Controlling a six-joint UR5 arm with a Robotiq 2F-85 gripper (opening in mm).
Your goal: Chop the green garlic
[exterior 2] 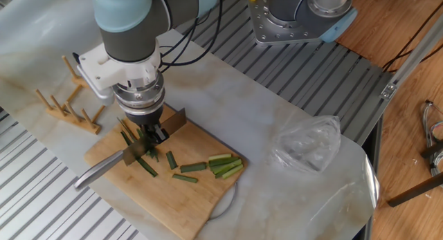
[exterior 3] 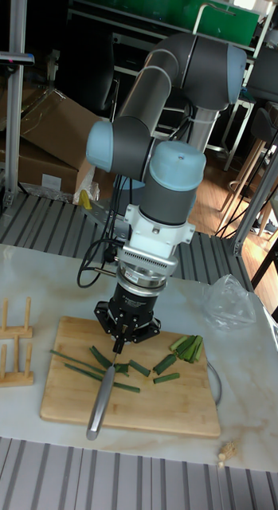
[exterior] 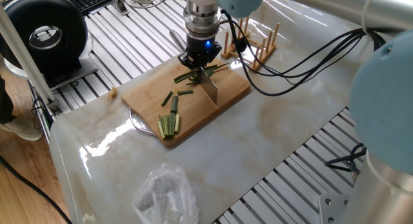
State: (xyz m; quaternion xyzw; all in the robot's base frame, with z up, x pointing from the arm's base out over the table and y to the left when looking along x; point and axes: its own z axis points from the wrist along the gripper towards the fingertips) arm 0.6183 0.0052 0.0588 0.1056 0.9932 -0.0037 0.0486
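The robot's big arm bends down from above, and its claw [exterior 3: 117, 348] points straight down with fingers squeezed together.

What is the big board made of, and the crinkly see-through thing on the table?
The cutting board looks like pale wood, maybe bamboo: tan, matte, with faint grain lines. The crinkly bag looks like thin clear plastic: shiny, wrinkled, and the table shows through it.

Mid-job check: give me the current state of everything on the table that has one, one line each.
gripper: shut on the knife, over the board.
knife: held, blade edge down on the board.
green garlic: partly chopped; long stalks lie by the blade, short pieces beside them.
bundle of paler sticks: lying flat near the board's end.
cutting board: flat on the table.
wooden rack: upright, empty.
plastic bag: crumpled on the table.
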